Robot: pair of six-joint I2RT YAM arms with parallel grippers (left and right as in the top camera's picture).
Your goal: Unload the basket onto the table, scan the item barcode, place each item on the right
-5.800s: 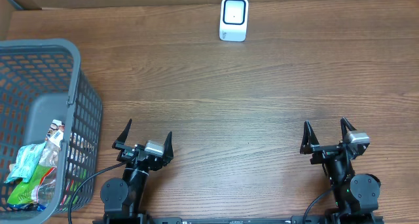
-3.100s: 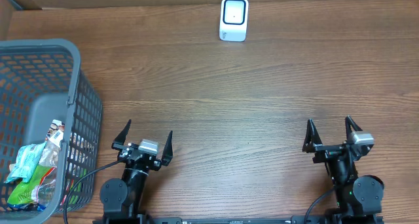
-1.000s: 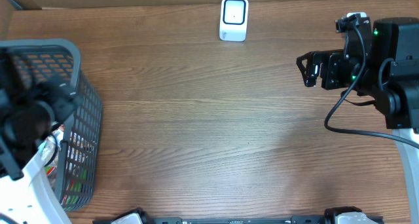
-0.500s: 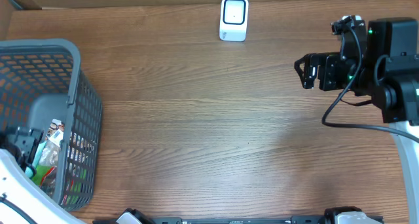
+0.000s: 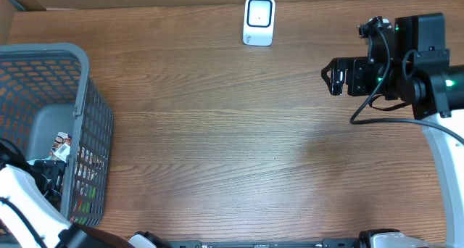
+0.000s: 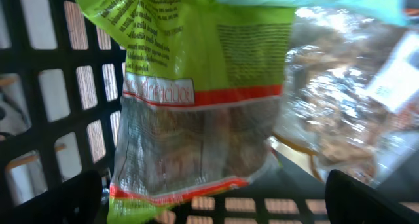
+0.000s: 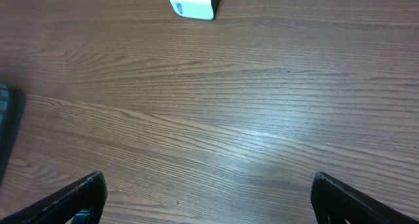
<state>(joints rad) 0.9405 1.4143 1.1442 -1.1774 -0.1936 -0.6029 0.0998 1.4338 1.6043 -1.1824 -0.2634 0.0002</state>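
Snack bag: you see it close up in the left wrist view. It is green on top and clear below, with an orange stripe. It lies inside the basket.
Basket: grey, at the left side of the overhead view, on the table.
Left gripper: down in the basket, with its fingers spread wide, one tip in each bottom corner of its view. The bag is right in front of it. You cannot tell if a tip touches the bag.
Right gripper: fingers spread wide, nothing in them, over the table at the right side of the overhead view.
Scanner: white, at the top middle of the overhead view, well apart from the basket.
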